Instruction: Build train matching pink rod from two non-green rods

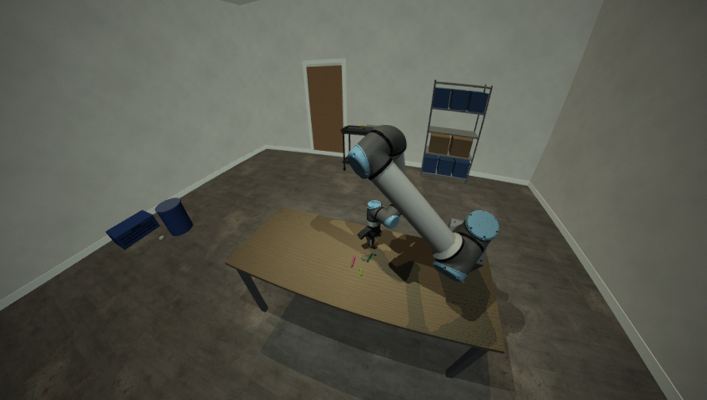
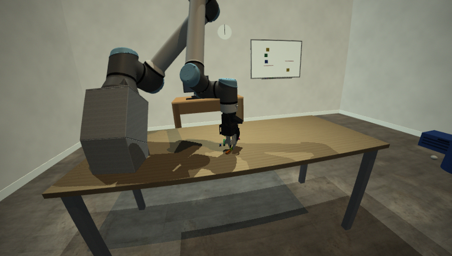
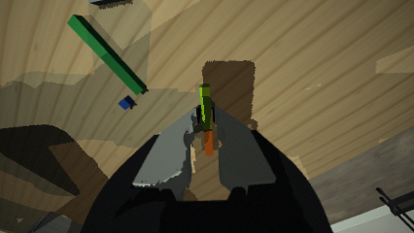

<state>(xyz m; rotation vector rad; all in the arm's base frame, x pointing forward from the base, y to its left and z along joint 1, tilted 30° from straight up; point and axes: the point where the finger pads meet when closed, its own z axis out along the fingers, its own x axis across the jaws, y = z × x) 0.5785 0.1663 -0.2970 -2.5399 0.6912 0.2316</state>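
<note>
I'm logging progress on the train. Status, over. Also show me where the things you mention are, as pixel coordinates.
Gripper (image 1: 371, 246) (image 2: 232, 146) (image 3: 206, 108) at lime rod (image 3: 206, 97), grip unclear; orange rod (image 2: 227, 152) (image 3: 209, 143) in line, seemingly end to end; green rod (image 1: 369, 257) (image 3: 104, 54) clear.

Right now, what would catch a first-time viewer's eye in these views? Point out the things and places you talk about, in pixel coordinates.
Probably the big grey arm with light blue joint caps, reaching over the wooden table (image 1: 307, 252) (image 2: 301, 136) to the black gripper (image 1: 371, 246) (image 2: 231, 147) (image 3: 206, 114) low over it. In the wrist view, a lime rod (image 3: 205, 94) between the fingers lines up with an orange rod (image 3: 209, 144), while a green rod (image 3: 104, 53) lies off to the upper left.
</note>
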